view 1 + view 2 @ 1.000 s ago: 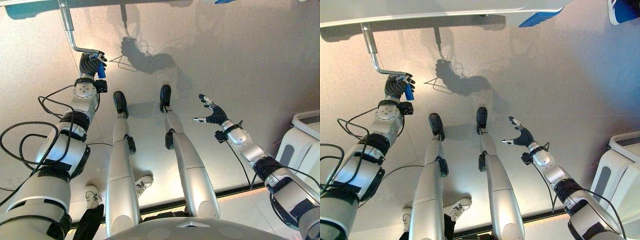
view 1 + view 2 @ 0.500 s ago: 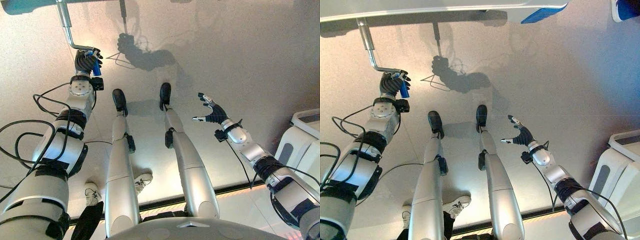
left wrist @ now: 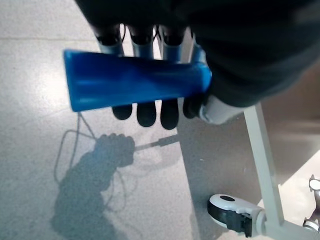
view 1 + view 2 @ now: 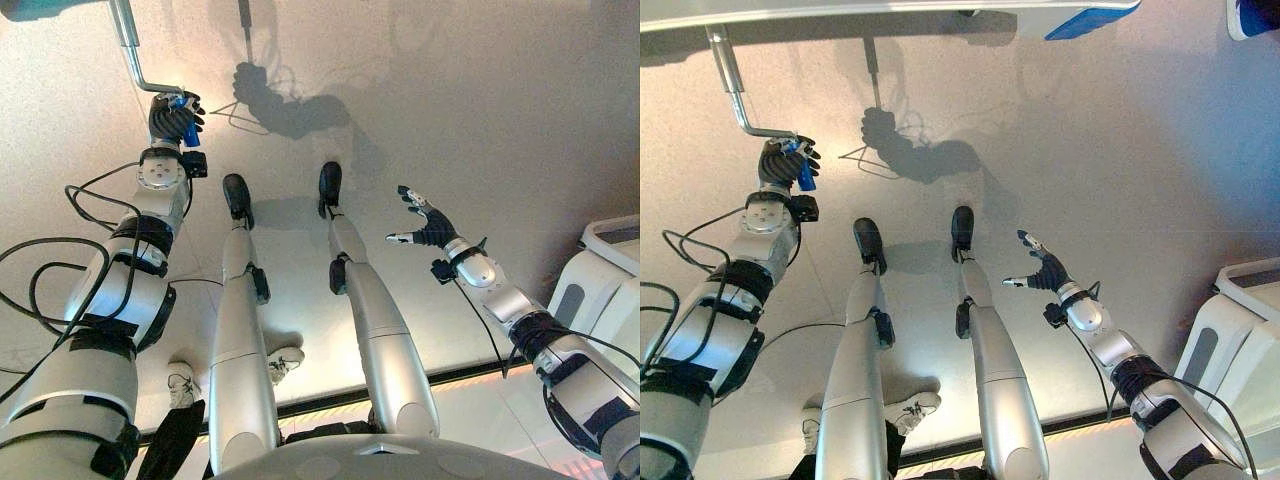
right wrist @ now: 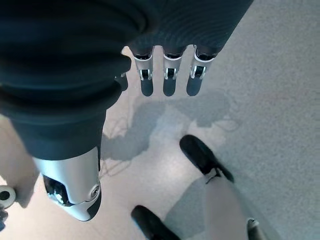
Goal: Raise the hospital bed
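Left wrist view, left hand point(image 3: 220, 65) fingers point(image 3: 146, 112) round blue crank handle point(image 3: 135, 85)

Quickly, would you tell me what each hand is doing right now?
Left hand: shut on the blue crank handle.
Right hand: open, holding nothing, above the floor.

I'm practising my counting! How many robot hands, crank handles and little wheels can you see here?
Robot hands: 2, the left hand curled round the crank's grip and the right hand open
Bent silver metal crank with a blue plastic grip: 1
White caster wheels with black tyres: at least 2
Total: at least 5
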`<state>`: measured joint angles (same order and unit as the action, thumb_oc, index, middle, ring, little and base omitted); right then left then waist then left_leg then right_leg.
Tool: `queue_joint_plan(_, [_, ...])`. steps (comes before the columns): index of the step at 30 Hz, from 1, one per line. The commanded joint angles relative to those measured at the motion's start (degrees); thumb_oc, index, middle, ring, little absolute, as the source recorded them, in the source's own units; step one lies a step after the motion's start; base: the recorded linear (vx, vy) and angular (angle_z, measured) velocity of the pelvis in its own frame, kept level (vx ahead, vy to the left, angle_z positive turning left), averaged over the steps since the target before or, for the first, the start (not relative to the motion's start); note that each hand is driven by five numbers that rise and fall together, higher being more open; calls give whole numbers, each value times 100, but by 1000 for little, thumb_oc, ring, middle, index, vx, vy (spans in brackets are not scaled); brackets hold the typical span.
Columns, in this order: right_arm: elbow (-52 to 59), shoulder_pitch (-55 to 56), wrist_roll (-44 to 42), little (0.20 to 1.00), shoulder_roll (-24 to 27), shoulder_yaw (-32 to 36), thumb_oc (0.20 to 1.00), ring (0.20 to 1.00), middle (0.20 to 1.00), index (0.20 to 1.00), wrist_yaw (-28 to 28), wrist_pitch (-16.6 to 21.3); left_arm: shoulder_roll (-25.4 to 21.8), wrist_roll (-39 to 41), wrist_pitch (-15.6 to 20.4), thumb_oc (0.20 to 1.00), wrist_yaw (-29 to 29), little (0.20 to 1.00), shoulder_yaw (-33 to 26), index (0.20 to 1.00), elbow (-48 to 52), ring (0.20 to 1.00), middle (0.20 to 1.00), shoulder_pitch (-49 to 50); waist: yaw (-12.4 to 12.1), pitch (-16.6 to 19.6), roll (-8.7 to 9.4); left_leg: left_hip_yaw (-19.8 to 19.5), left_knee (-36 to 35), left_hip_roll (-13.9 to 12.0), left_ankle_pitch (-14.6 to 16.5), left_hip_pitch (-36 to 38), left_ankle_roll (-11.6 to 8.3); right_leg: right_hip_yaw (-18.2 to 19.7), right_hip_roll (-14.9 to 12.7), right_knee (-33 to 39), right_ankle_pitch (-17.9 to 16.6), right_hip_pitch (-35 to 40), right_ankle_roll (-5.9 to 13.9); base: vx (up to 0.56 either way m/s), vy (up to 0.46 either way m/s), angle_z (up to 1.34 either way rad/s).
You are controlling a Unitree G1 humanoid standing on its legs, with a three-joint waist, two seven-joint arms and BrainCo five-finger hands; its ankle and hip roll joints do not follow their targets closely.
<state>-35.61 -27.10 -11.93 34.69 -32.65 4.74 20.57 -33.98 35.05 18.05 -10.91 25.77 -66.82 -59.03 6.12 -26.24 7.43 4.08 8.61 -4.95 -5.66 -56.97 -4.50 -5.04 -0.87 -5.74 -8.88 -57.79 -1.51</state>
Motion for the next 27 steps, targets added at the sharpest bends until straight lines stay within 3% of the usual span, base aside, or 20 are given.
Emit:
queue_joint_plan(1, [487,297,29,1000,251,35,1000,1000,1000,1000,15,207,-175,-41,-26,200,-132,200,-258,200,-132,200,200,227,-50,-141,86,-37,223,174,446,183,183,146,-43,-593,270,-10,762,0,0,0])
queue_joint_plan(27, [770,654,61,1000,529,267,1000,1000,1000,1000,-129,255,-656,428,-82,200,-27,200,-1244,200,-146,200,200,1328,-239,-169,-22,-75,397,191,501,58,202,127,-110,-700,323,-74,737,0,0,0])
